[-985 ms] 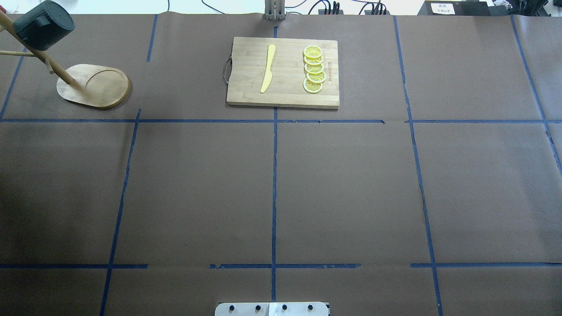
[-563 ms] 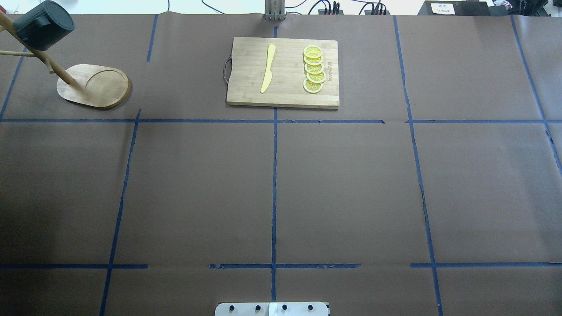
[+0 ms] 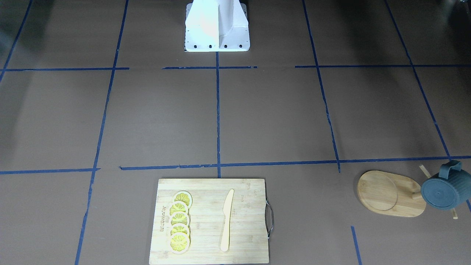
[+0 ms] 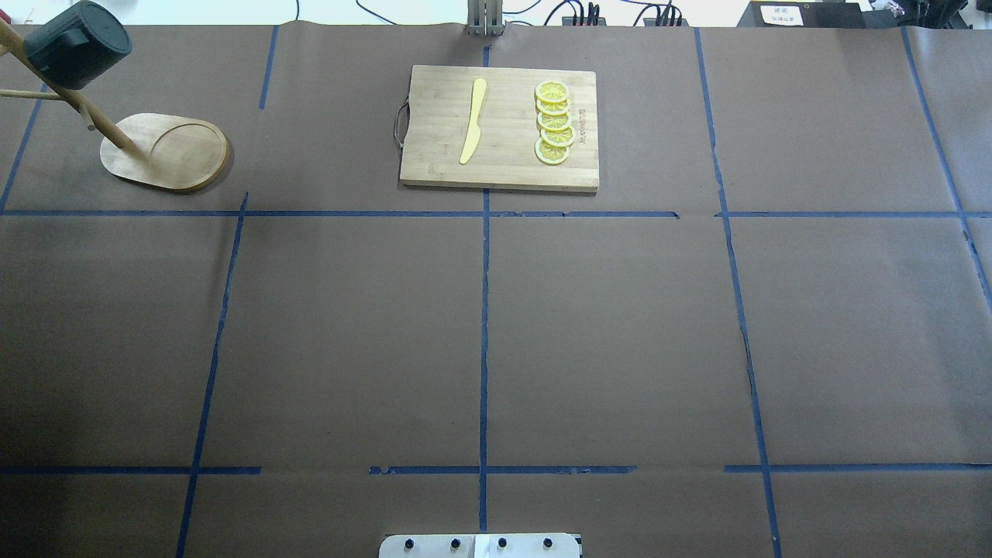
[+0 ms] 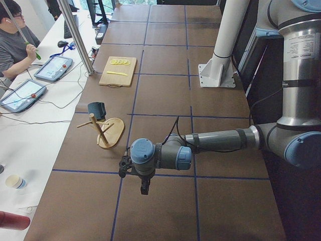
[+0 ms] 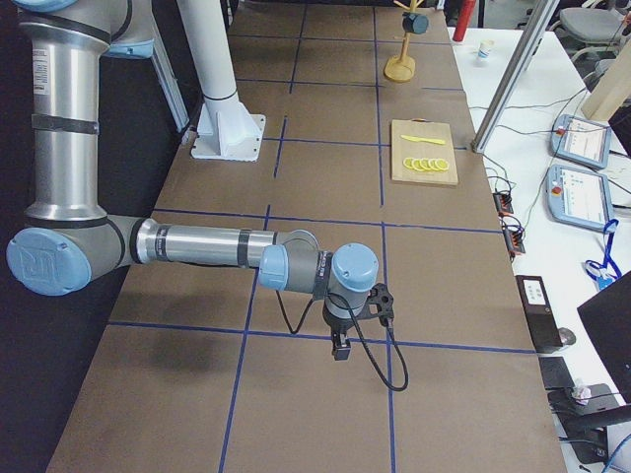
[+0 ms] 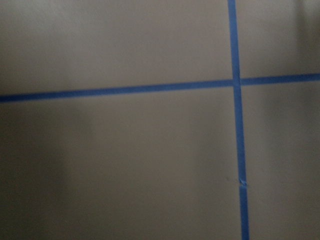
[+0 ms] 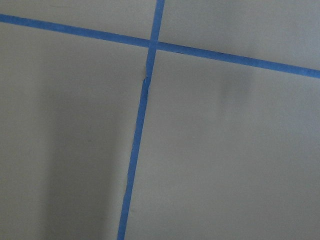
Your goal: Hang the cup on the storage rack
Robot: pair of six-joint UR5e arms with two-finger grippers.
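The cup [image 4: 75, 44] hangs on a peg of the rack [image 4: 186, 155], at the table's far corner on the robot's left. The left gripper [image 5: 144, 188] and right gripper [image 6: 340, 347] point down over bare table, well apart from it; whether either is spread or pressed together I cannot tell.

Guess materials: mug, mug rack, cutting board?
Mug: likely ceramic, though the look leaves it open; dark teal-grey, ribbed wall, matte finish. Rack: light wood, faint grain on the oval base, thin dowel pegs. Cutting board: probably bamboo, pale striped grain; its handle looks like metal.
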